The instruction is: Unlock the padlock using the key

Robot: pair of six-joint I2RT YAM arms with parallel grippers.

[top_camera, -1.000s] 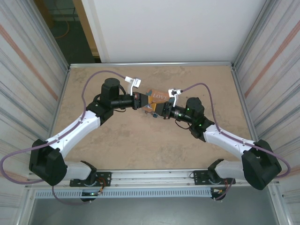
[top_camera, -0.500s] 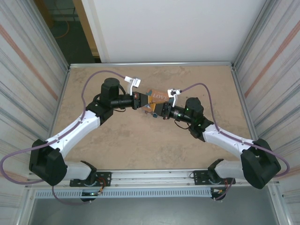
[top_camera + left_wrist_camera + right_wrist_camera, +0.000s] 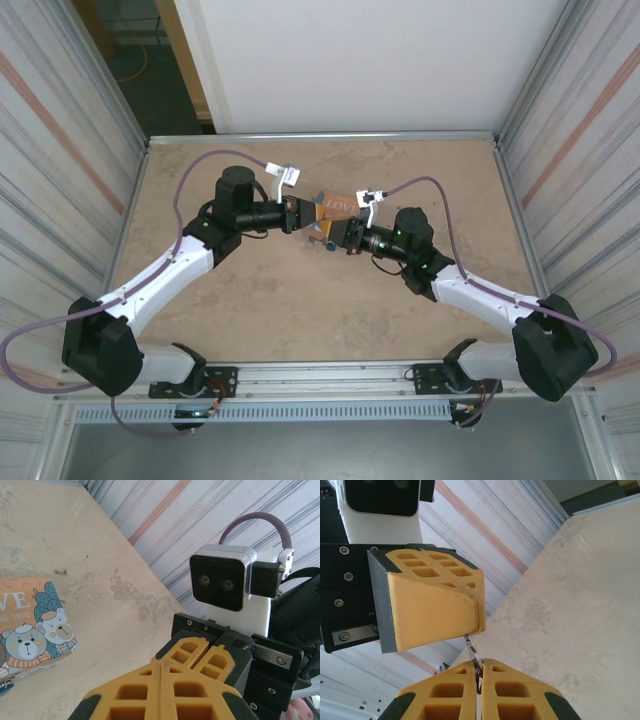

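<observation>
With the padlock point(image 3: 3, 689) judged to be the blue sliver at the orange tin's point(image 3: 35, 625) edge, the thin silvery key point(image 3: 471, 647), pinched by both the left gripper point(image 3: 161, 670) and the right gripper point(image 3: 480, 672), should be kept untwisted, one grip being eased only once the other is sure.

1. A tan surface point(image 3: 300, 330) lies between flat striped walls point(image 3: 60, 150).
2. The left arm point(image 3: 165, 270) and right arm point(image 3: 480, 297) reach inward from the near rail point(image 3: 320, 372).
3. The left gripper point(image 3: 308, 219) and right gripper point(image 3: 333, 237) meet tip to tip over the middle of the surface.
4. An orange tin point(image 3: 338, 203) lettered "LOVE" lies just behind them, partly covered.
5. A purple cable point(image 3: 200, 165) loops along each arm.
</observation>
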